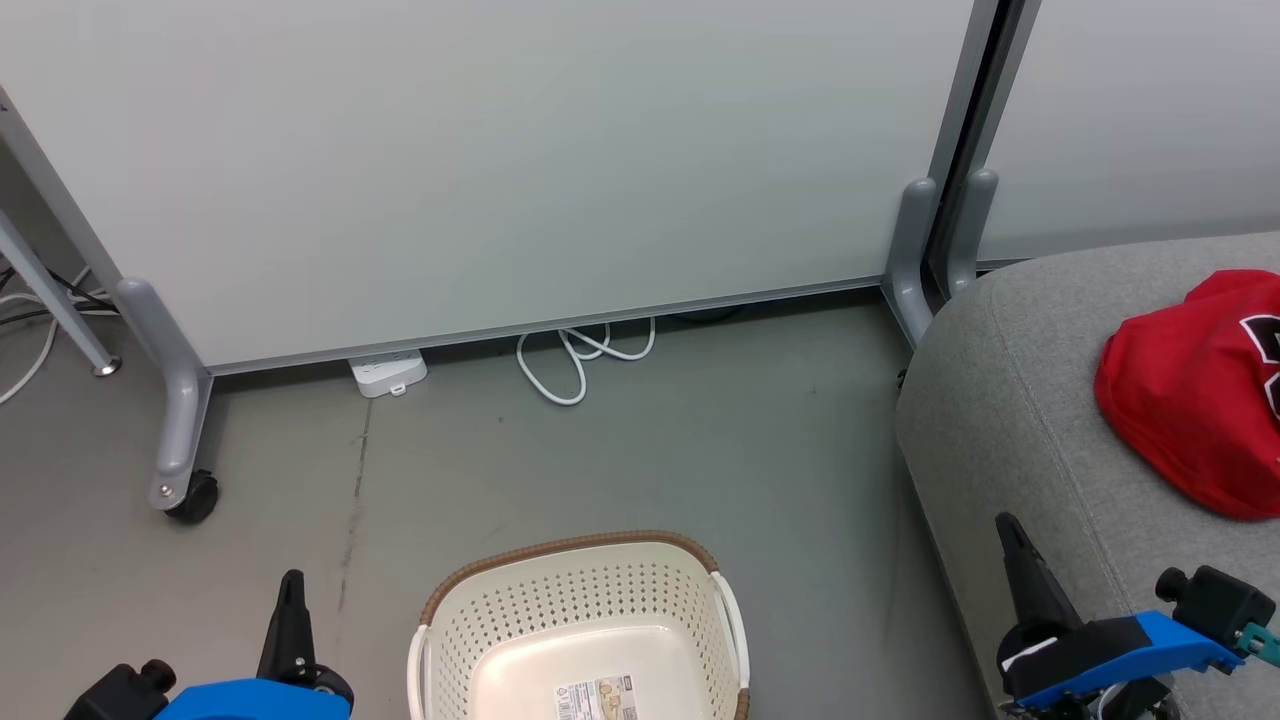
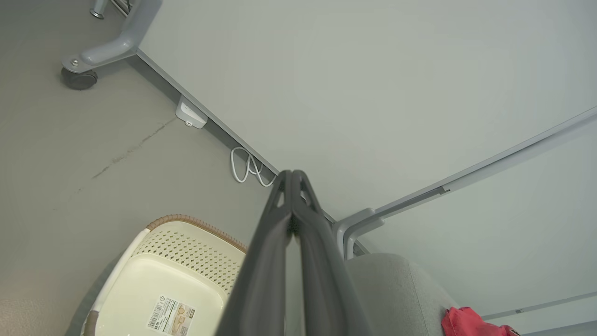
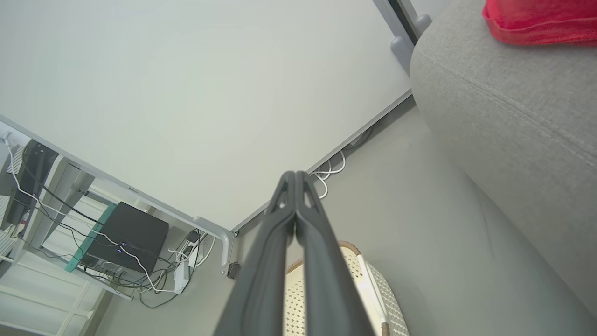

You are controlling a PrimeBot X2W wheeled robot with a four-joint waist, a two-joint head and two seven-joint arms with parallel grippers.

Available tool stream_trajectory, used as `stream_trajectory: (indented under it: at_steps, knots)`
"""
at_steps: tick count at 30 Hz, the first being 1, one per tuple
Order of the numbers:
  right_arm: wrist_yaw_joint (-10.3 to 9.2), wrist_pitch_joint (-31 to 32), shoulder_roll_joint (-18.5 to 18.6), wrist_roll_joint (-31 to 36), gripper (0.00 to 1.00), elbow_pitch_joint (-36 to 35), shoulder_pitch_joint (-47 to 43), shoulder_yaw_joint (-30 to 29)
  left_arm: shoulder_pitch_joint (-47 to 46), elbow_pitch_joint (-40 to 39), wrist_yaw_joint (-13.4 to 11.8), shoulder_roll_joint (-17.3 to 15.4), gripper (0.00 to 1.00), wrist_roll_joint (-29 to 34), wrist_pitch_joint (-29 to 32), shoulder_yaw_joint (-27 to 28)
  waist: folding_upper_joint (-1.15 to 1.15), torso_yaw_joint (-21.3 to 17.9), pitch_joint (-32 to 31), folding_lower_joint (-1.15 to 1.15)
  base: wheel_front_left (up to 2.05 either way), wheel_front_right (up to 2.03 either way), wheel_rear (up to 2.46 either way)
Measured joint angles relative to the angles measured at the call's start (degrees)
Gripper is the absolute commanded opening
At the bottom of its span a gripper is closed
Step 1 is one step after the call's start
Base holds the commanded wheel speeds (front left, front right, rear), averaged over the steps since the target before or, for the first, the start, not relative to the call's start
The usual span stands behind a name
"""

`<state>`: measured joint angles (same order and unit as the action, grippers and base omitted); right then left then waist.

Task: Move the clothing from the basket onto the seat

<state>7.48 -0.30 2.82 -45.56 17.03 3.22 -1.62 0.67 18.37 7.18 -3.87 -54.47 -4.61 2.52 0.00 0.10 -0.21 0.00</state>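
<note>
Jaws of both the left gripper [image 2: 292, 177] and the right gripper [image 3: 295, 176] were clenched on nothing. Nearest, the cream perforated plastic basket [image 1: 560, 548] held no visible cloth. Beyond, the red jersey clothing [image 1: 1190, 390] lay heaped on the grey upholstered seat [image 1: 1010, 400]. It looked soft, light and limp, best pinched at a raised fold.
</note>
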Motion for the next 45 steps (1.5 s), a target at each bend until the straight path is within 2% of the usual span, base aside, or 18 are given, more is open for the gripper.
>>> stream_trajectory:
  at_steps: [6, 9, 15, 45]
  knots:
    - [0.00, 0.6, 0.0, -4.4, 0.00, -0.3, 0.2, -0.5, -0.9, -0.5, 0.0, 0.1, 0.00, -3.7, 1.1, 0.4, 0.00, 0.0, 0.0, 0.00, 0.00, 0.00, 0.00]
    - [0.00, 1.3, 0.0, -9.6, 0.00, -0.7, 0.6, -1.0, -1.5, -0.9, 0.0, 0.2, 0.00, -7.8, 2.4, 0.7, 0.00, 0.0, 0.1, 0.00, 0.00, 0.00, 0.00]
    - [0.00, 1.9, 0.0, -13.7, 0.00, -1.0, 1.0, -1.5, -2.1, -1.3, 0.0, 0.3, 0.00, -11.1, 3.3, 1.0, 0.00, 0.0, 0.1, 0.00, 0.00, 0.00, 0.00]
    - [0.00, 4.4, 0.0, -30.5, 0.00, -2.0, 1.9, -3.2, -4.3, -2.8, 0.0, 0.6, 0.00, -24.8, 7.4, 2.5, 0.00, -0.1, 0.2, 0.00, 0.00, 0.00, 0.00]
